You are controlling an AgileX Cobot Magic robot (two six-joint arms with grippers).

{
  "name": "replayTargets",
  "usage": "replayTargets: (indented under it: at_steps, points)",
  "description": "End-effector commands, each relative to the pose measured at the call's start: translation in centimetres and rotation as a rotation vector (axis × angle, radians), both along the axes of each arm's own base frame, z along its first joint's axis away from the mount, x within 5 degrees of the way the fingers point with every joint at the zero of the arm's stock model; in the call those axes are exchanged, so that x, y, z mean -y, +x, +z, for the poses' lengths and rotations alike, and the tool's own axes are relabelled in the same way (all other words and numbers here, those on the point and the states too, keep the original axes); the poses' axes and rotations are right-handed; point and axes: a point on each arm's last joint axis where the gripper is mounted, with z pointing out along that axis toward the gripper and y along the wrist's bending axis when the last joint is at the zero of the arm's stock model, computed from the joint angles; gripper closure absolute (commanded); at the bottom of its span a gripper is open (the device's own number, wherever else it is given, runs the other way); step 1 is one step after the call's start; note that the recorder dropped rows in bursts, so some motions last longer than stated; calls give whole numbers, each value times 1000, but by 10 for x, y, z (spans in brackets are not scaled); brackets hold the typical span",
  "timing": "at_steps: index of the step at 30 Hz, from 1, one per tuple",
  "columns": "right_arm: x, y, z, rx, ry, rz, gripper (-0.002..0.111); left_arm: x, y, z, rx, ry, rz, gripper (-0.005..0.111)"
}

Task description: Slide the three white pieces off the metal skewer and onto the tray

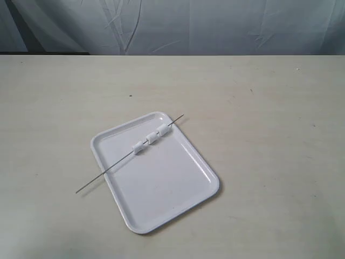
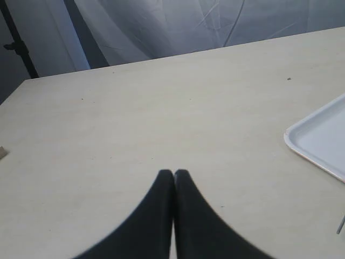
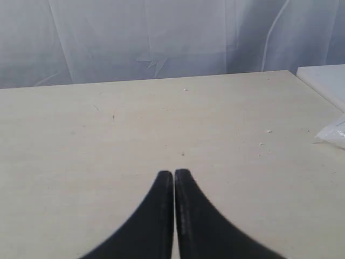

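The white tray lies in the middle of the table in the exterior view. Across its far end rests the thin metal skewer, sticking out past both rims. The three white pieces are threaded on it in a row over the tray. Neither arm shows in the exterior view. My left gripper is shut with nothing in it, above bare table, with a corner of the tray and the skewer's tip off to one side. My right gripper is also shut and holds nothing over bare table.
The pale table runs back to a grey cloth backdrop. In the right wrist view a white block and a clear plastic scrap sit at the table's edge.
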Motion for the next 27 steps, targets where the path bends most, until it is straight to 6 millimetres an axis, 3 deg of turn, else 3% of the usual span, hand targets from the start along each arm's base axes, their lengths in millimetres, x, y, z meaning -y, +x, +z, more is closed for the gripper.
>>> replayTargets:
  at_steps: [1, 22, 27]
  points:
    - [0, 0, 0, 13, 1, -5, 106, 0, 0, 0, 15, -6, 0, 107]
    - [0, 0, 0, 14, 18, -4, 106, 0, 0, 0, 21, -6, 0, 107]
    - [0, 1, 6, 73, 12, -5, 106, -3, 2, 9, 109, 129, 4, 107]
